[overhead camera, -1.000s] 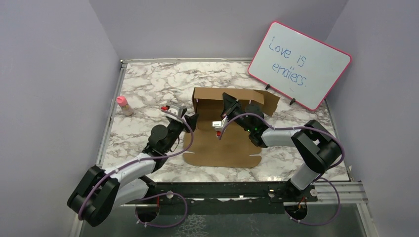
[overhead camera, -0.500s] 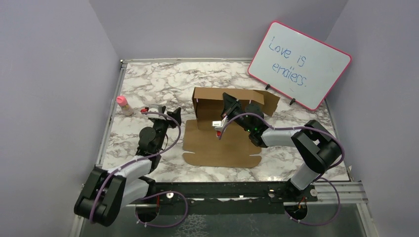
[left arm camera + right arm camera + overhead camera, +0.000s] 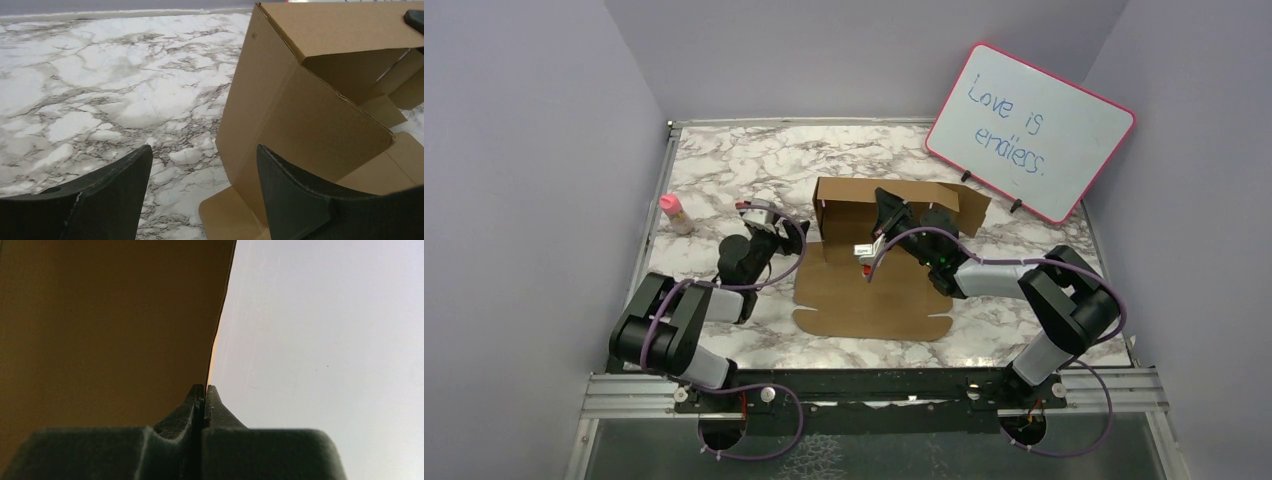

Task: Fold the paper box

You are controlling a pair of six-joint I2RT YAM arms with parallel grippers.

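Brown cardboard is taking up the middle of your white-and-grey marble table. The plain brown paper box is lying there half formed. Its back wall and its 9 o'clock side wall are standing upright, while the broad front panel is lying flat toward 6 o'clock. Another flap is leaning outward at the box's 2 o'clock corner.

Your right gripper is reaching to that open box from 4 o'clock. Its fingers are pressing tight together at the front edge of the box's raised top panel. In the right wrist view a cardboard edge is rising straight from the fingertips, and you cannot tell whether that edge is nipped between them.

Your left gripper is hovering low over the marble at the box's 9 o'clock, just beside the side wall. Its fingers are spreading wide with tabletop and part of the box showing between them.

A small pink-capped bottle is standing farther out at the box's 9 o'clock, near the table's edge, and you cannot tell what is in it. A pink-framed whiteboard with blue handwriting is leaning at the box's 1 o'clock.
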